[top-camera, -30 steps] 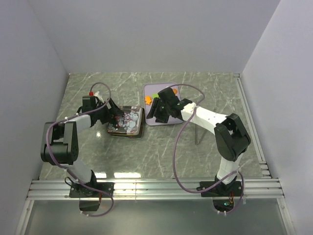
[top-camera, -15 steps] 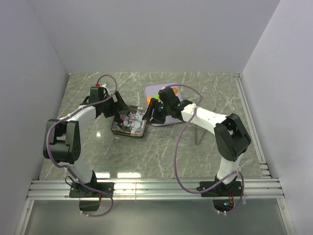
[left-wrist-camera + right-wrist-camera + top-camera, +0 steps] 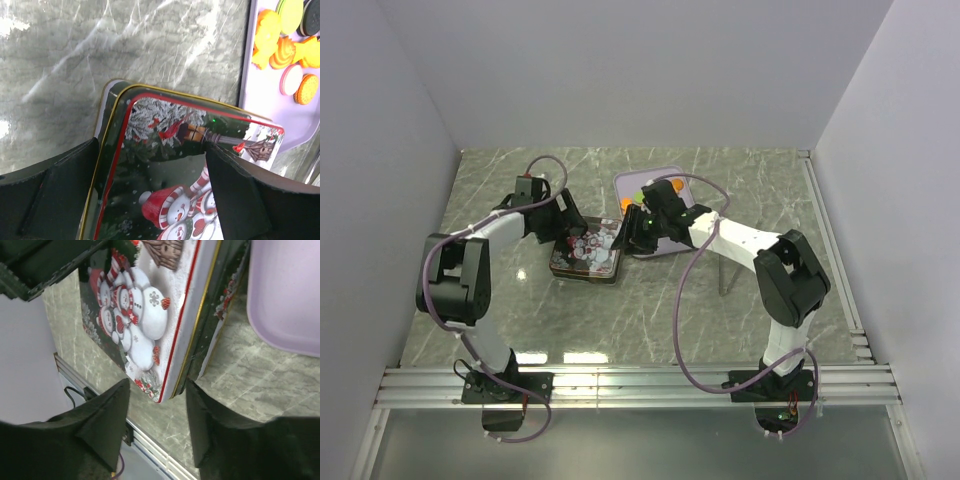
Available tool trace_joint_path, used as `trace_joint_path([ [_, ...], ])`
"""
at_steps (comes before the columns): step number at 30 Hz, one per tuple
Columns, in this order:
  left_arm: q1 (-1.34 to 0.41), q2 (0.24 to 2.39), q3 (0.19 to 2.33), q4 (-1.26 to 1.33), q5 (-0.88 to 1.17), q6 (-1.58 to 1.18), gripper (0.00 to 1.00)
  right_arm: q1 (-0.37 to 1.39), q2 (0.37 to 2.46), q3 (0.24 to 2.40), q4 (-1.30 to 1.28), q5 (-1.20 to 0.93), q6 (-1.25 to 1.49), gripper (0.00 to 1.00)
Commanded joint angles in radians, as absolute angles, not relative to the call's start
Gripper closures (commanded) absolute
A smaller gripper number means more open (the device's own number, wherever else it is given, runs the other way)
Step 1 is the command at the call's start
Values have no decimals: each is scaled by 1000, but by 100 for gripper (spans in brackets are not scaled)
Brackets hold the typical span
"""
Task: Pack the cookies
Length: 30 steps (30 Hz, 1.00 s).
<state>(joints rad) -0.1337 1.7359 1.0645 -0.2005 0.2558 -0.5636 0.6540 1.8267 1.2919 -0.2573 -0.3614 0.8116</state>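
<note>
The cookies [image 3: 286, 44], orange, green, black and pink, lie on a lilac tray [image 3: 264, 107], which the top view shows [image 3: 625, 182] just right of a snowman-printed tin [image 3: 582, 257]. The tin's lid is on. My left gripper [image 3: 567, 228] is at the tin's far left. It is open [image 3: 151, 147], one finger outside the tin's edge [image 3: 170, 165] and the other over the lid. My right gripper [image 3: 628, 232] stands open at the tin's right side. Its fingers straddle the tin's corner [image 3: 145, 315] in the right wrist view [image 3: 157, 385].
The tray's rounded rim [image 3: 285, 300] lies just beside the tin and the right gripper. Grey marble tabletop [image 3: 650, 300] surrounds both. A metal rail [image 3: 640, 385] runs along the near edge, and white walls close in the other sides.
My left gripper moved slightly, staying at the tin's far-left corner. The right gripper came off the tray toward the tin, its jaws narrowing slightly.
</note>
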Motion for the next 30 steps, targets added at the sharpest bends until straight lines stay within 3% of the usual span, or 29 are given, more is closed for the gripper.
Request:
trace_joint_path([
  [1,-143,1766,1097,-215,216,-566,6,650,1760,1287,-201,-396,776,47],
  [19,-204,1832,1232,-344,89,-607,5,649,1833,1347,-78,-498,810,55],
  [30,-218,1856,1287,-400,64,-603,5,635,1937,1348,175,-640,908,68],
])
